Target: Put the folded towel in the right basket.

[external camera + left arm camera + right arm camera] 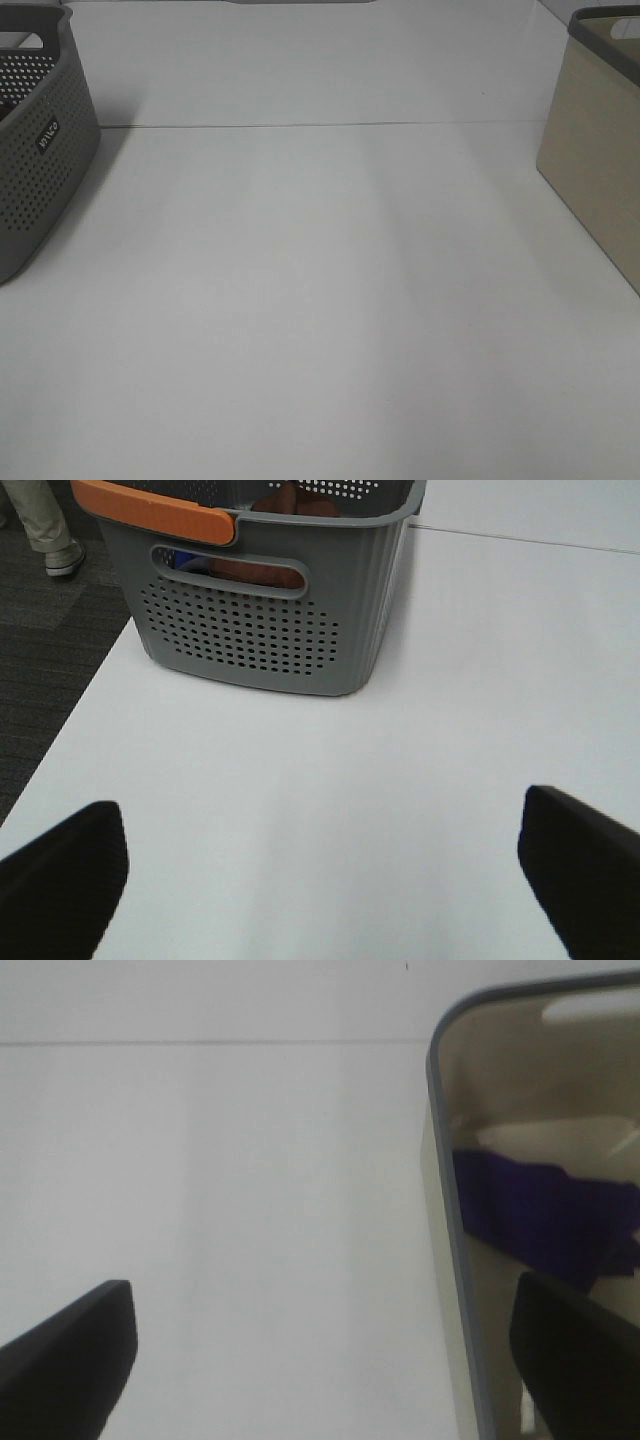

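Perforation covers the walls of the grey basket (35,140) at the far left edge of the table (320,320) in the high view, with a small label on its side; the left wrist view shows the same grey basket (270,610) with an orange handle (155,510) on its rim, a slot handle cut in its wall, and orange and blue items partly visible inside; beside the table's edge there, dark carpet (50,650) and a person's shoe (65,558) show; the left claw (320,870) hangs over bare table with its two dark fingers (60,880) spread wide, pinching nothing; the middle of the table shows only a thin seam line running across it; at the far right stands the beige basket (595,160) with a grey rim; the right wrist view looks down into this beige basket (445,1260), where the dark purple towel (545,1210) lies on the bottom; the right claw (320,1360) is spread wide, one finger over the table, the other finger (580,1360) over the basket's interior, holding nothing.
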